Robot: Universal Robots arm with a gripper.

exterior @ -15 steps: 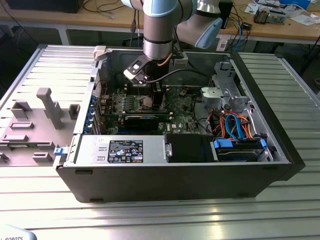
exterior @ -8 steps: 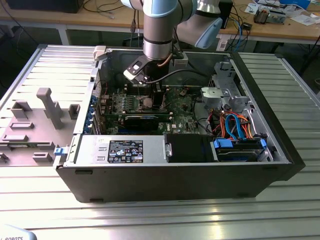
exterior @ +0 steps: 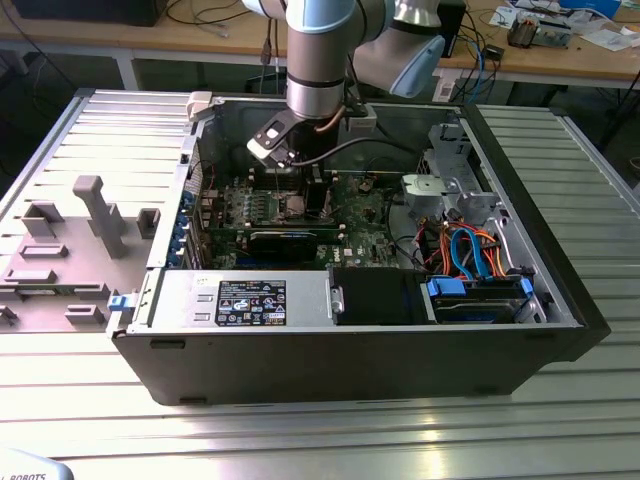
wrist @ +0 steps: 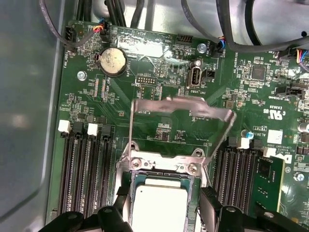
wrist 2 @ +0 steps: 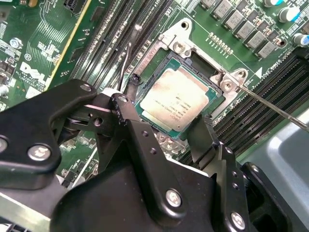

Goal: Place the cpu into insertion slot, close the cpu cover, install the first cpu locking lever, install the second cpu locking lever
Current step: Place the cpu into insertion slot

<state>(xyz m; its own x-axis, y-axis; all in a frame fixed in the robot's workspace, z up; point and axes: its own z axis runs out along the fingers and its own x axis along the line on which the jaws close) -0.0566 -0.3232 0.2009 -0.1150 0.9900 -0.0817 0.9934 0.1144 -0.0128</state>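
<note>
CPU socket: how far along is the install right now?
Done: the cpu sits in the insertion slot. In hand: the end effector is down at the cpu; whether it grips is unclear. Left: the cpu cover stands raised off the slot, and a locking lever juts out unlatched.

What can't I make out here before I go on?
- Second wrist view: the gripper covers the near edges of the cpu, so full seating in the insertion slot is unclear; a thin lever rod runs off the picture's edge.
- First wrist view: the picture's edge and the gripper cut off part of the cpu.
- Exterior view: the arm hides part of the insertion slot and cpu.
</note>
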